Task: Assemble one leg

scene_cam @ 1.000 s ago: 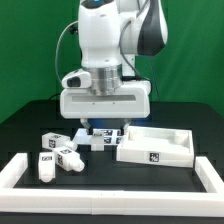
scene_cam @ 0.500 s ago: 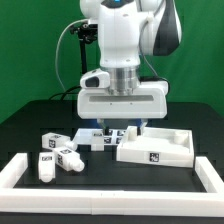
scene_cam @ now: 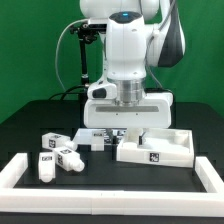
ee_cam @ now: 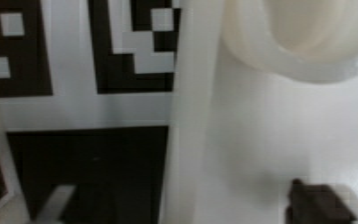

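Leg (scene_cam: 58, 139) lies at the exterior view's left of the panel (scene_cam: 160, 152); only wrist view shows tag (ee_cam: 87, 50) detail; jaws open.

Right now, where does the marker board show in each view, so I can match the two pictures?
Exterior view: the marker board lies mid-table, partly hidden under the arm, just to the exterior view's left of the panel.
Wrist view: its large tags show close up, with black table past the board's rim.
Shared landmark: the panel, probably the tall white edge beside the tags.
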Tool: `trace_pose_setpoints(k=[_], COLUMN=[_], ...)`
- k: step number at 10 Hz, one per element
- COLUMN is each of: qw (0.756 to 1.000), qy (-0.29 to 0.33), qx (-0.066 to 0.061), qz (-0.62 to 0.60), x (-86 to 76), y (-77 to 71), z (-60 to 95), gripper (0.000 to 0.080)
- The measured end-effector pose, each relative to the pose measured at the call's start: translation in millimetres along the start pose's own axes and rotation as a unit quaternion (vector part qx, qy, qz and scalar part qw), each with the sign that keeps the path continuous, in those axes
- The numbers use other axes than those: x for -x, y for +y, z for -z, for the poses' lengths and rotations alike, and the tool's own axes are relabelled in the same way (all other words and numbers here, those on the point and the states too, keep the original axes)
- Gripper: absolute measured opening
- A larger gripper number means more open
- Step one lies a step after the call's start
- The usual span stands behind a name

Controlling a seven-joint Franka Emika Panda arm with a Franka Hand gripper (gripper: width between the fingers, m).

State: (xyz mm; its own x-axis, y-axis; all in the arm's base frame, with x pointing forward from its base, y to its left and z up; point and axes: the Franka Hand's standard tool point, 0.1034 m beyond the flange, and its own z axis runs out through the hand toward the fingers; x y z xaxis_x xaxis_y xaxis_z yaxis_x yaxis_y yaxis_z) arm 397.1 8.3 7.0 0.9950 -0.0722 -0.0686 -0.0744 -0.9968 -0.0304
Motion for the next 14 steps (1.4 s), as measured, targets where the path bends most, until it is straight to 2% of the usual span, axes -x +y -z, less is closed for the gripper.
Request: trace_pose_setpoints(k=[1, 2, 3, 4, 5, 7, 9, 11, 14], qw=[1.0, 1.0, 1.0, 1.0, 1.0, 1.0, 0.999, 0.998, 0.997], qy=[0.0, 0.0, 0.0, -0.001, -0.007, -0.011, -0.046, -0.064, -0.065], qx=[0.0, 0.0, 0.0, 0.0, -0.001, -0.007, -0.015, -0.02, -0.022], qz=[0.0, 0.0, 0.0, 0.002, 0.002, 0.001, 0.013, 0.021, 0.034], x=[0.0, 0.0, 0.1, 0.5, -0.6, -31.6, -39.6, -39.9, -35.0], y=[0.0, 0.0, 0.0, 0.0, 0.7, 5.1, 5.7, 5.8, 20.3], z=[-0.1, -0.1, -0.1, -0.3, 0.9, 14.8, 19.7, 22.5, 30.6], gripper=[0.0441, 0.0247, 0.0108, 0.0046, 0.0046, 0.0046, 0.0046, 0.0046, 0.0046])
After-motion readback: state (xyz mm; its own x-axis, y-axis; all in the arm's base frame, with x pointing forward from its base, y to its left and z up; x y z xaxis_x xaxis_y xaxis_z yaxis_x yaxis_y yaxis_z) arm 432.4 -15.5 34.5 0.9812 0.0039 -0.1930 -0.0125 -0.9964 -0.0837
